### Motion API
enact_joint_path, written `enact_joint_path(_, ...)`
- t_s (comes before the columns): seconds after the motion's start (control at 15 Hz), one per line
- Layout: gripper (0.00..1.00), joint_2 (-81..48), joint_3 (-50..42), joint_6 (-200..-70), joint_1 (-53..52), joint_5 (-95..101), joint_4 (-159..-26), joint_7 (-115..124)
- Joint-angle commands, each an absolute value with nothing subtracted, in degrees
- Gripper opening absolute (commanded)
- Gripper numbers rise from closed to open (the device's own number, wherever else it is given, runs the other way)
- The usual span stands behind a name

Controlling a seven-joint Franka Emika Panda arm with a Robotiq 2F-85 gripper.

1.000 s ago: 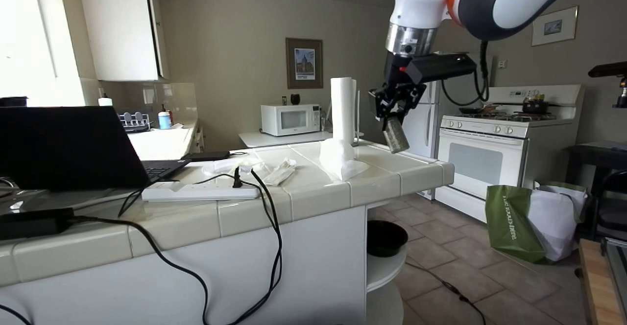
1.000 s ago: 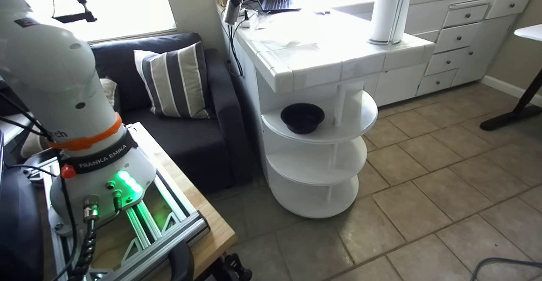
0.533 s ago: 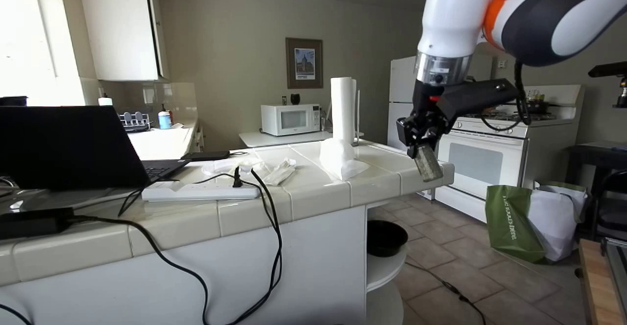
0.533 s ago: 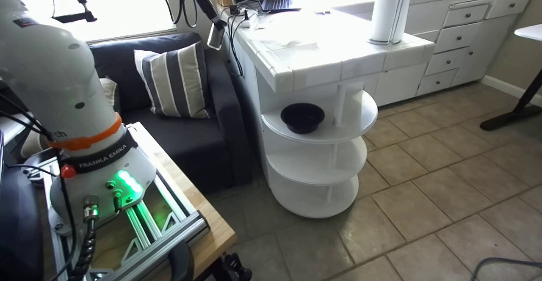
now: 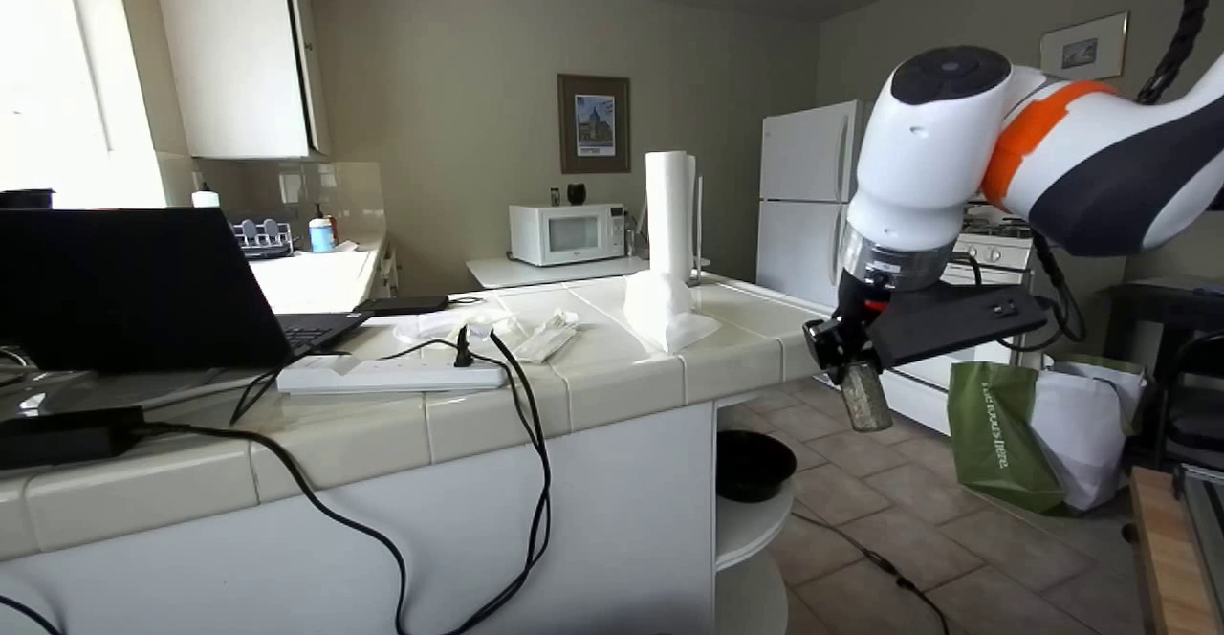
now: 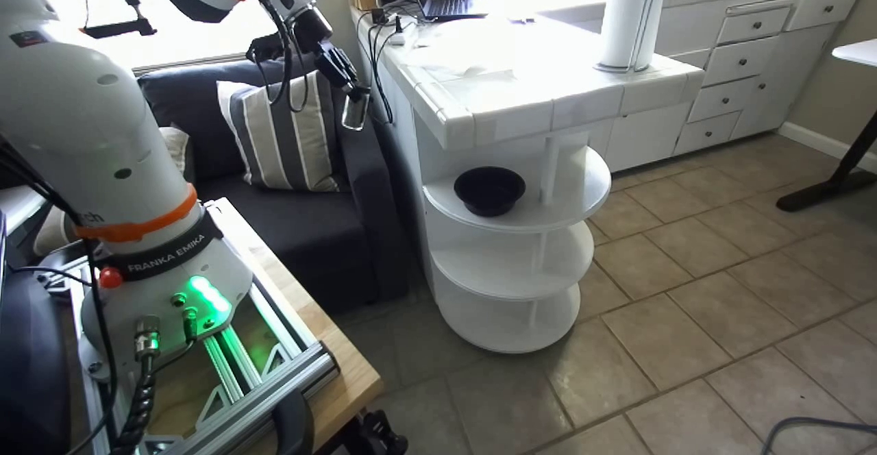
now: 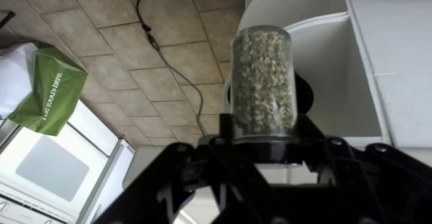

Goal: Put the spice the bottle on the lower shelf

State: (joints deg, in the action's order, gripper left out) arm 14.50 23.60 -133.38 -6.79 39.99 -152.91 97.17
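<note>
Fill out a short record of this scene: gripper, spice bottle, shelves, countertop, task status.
Gripper: shut on the spice bottle at its dark-capped end
Bottle pose: tilted, base lowest, held in the air
Shelves: top shelf, middle shelf, bottom shelf; all white, rounded
On top shelf: black bowl
Countertop: upright paper towel roll, open laptop, power strip
Task status: not yet placed; which shelf counts as lower is unclear
</note>
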Motion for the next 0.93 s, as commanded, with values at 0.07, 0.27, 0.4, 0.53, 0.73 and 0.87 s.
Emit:
enact_joint_path(0.07, 0.24, 7.9, 23.22, -133.39, -7.6, 47.55, -153.19, 109.58)
enact_joint_path(0.27, 0.24, 3.01, 22.46, -131.14, -8.79, 51.82, -153.05, 115.74)
enact_joint_path(0.4, 0.24, -0.65, 21.45, -130.21, -9.7, 55.05, -152.65, 120.38)
enact_joint_path(0.53, 0.24, -4.31, 20.1, -129.72, -10.82, 57.99, -151.93, 124.34)
enact_joint_path(0.73, 0.49, -3.42, 18.19, -130.82, -12.17, 57.55, -152.92, 123.04)
enact_joint_path(0.87, 0.49, -6.37, 17.29, -130.48, -12.52, 59.31, -152.17, 125.04)
